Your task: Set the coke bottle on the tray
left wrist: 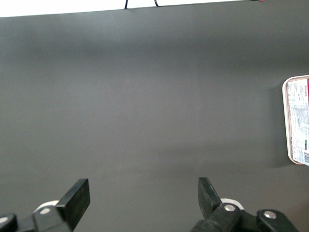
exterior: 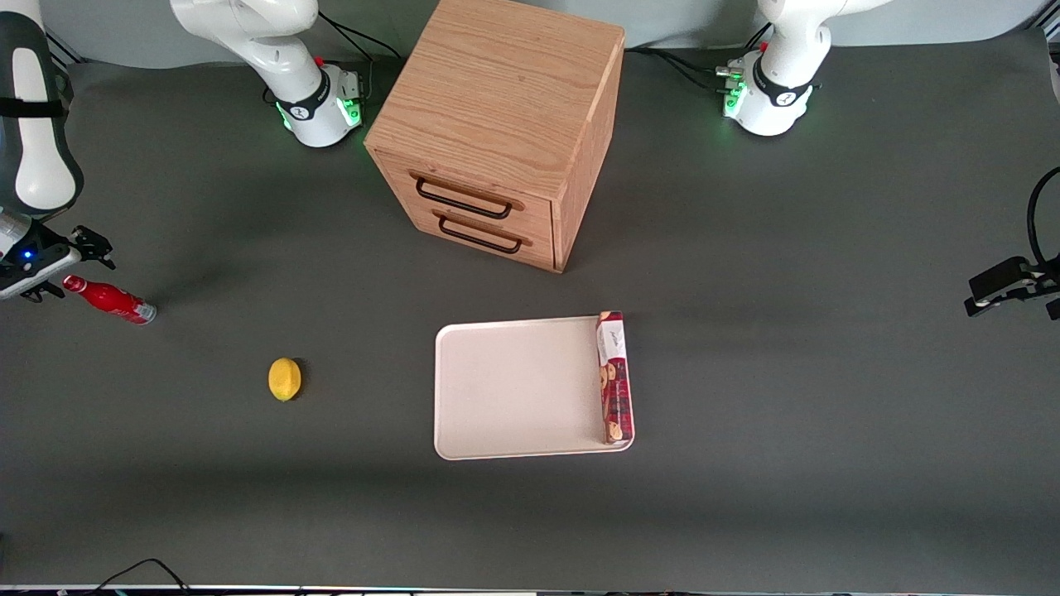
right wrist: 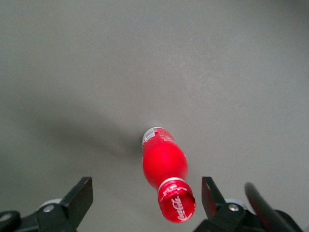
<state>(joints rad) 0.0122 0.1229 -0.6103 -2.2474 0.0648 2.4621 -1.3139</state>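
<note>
We see the gripper (exterior: pixel 66 265) spread open above the coke bottle (exterior: pixel 109 300) standing on the table (exterior: pixel 787 348) at the working arm's end; then a lemon (exterior: pixel 285 379), then the tray (exterior: pixel 513 389) bearing a biscuit box (exterior: pixel 614 377)

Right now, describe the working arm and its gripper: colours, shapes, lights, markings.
The arm has smooth white rounded shells with dark grey joint sections. Its base carries a black ring and glows green. A blue light shows near the wrist. The gripper has black, wedge-shaped fingers on black mounts with silver screws, and a black cable runs beside it.
</note>
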